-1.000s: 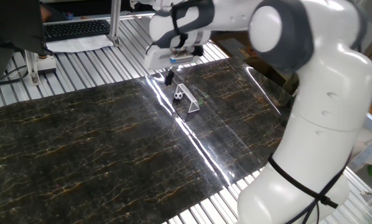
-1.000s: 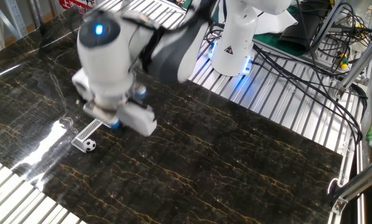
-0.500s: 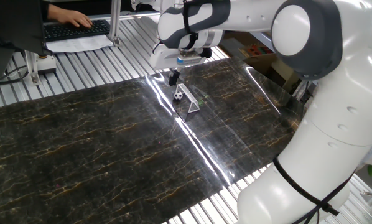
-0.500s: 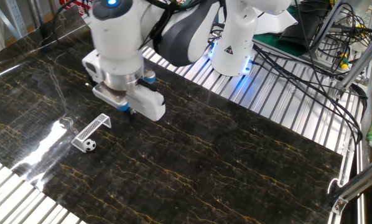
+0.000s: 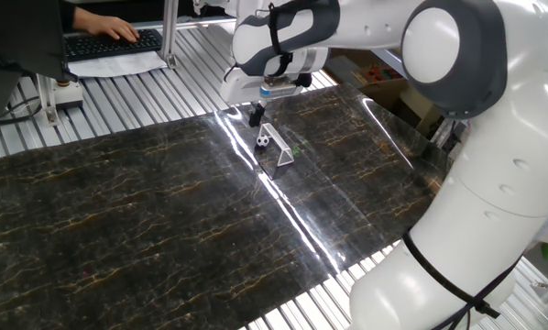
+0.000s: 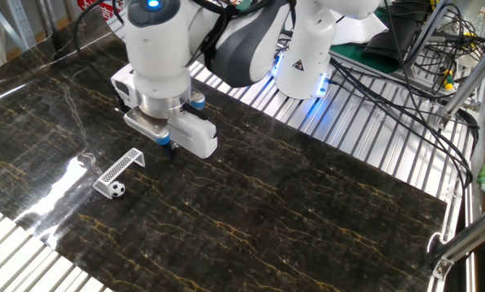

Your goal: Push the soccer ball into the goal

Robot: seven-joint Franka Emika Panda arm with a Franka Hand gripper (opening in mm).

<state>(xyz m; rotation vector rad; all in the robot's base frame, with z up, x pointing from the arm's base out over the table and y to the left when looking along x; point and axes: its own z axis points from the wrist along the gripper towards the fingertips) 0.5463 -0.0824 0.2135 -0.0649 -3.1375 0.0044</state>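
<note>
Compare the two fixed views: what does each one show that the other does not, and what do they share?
Only the one fixed view shows a person's hand on a keyboard. Only the other fixed view shows the robot base, lit blue, and cables. Both show the goal, the soccer ball, the end effector and the dark marbled table.

Reaching out from the white base [image 6: 303,61], arm [image 5: 457,137] bending at the elbow and stretching across the table. Wrist [image 6: 157,57] pointing straight down, blue light glowing on top. Gripper [image 5: 255,114] hanging well above the surface, dark fingertips [image 6: 166,146] sitting close together.
</note>
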